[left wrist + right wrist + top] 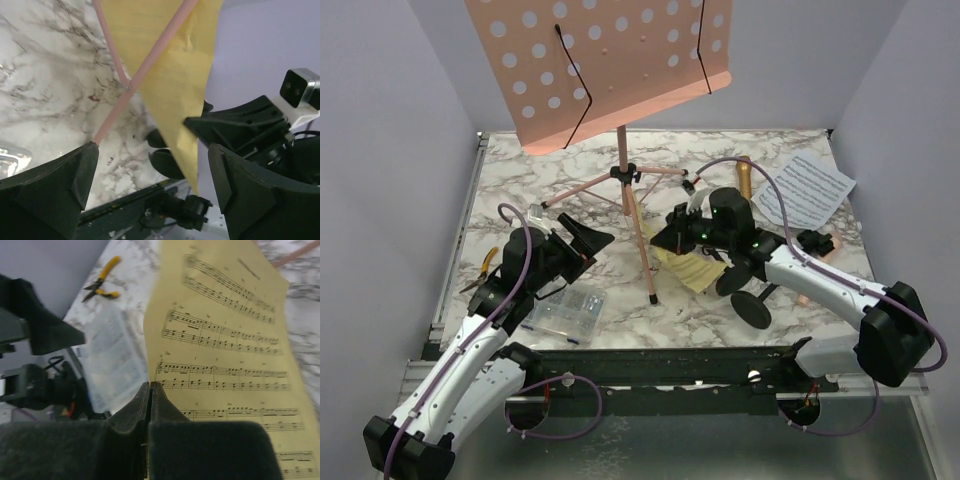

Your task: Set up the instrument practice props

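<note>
One rack leg (165,42) across yellow page (175,105)

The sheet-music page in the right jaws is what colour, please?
The paper sheet-music page is yellow with black staves; right wrist view.

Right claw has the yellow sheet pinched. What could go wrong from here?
The right claw grips the yellow sheet only at its edge, so it may slip or crease. The pink stand has thin legs close to both arms; a bump from the open left claw could tip it.
</note>
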Motion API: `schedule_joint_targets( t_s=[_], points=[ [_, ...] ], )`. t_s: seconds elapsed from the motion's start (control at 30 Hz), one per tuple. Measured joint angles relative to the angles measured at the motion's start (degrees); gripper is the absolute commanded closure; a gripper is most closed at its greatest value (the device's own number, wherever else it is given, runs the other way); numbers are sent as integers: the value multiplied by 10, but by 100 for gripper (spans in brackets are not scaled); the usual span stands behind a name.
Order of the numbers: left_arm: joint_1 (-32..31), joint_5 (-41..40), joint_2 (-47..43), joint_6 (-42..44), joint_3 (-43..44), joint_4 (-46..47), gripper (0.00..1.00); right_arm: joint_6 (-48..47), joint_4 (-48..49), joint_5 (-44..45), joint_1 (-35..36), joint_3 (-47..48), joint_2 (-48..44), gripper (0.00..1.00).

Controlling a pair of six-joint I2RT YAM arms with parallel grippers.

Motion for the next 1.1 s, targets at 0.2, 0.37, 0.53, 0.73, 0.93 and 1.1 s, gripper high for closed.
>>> schedule_joint_targets(
  t_s=[0.2, 0.37, 0.53, 0.73, 0.93, 1.1],
  points=[
    [0, 55, 5, -103, -3, 0, 6, 60, 96, 8, 115, -13, 1, 100],
    [0, 75, 16, -129, -3, 2, 8, 71, 128, 35, 167, -13, 7, 100],
    [0, 80, 42, -118, -3, 5, 11, 63, 138, 74, 193, -7, 38, 100],
    [0, 64, 59, -85, -3, -1, 20, 50, 137, 112, 211, -4, 63, 100],
    [0, 0, 66, -24, -1, -26, 24, 36, 125, 143, 237, 25, 99, 100],
    [0, -37, 107, 49, 22, -43, 28, 21, 104, 178, 254, 67, 130, 100]
  ],
)
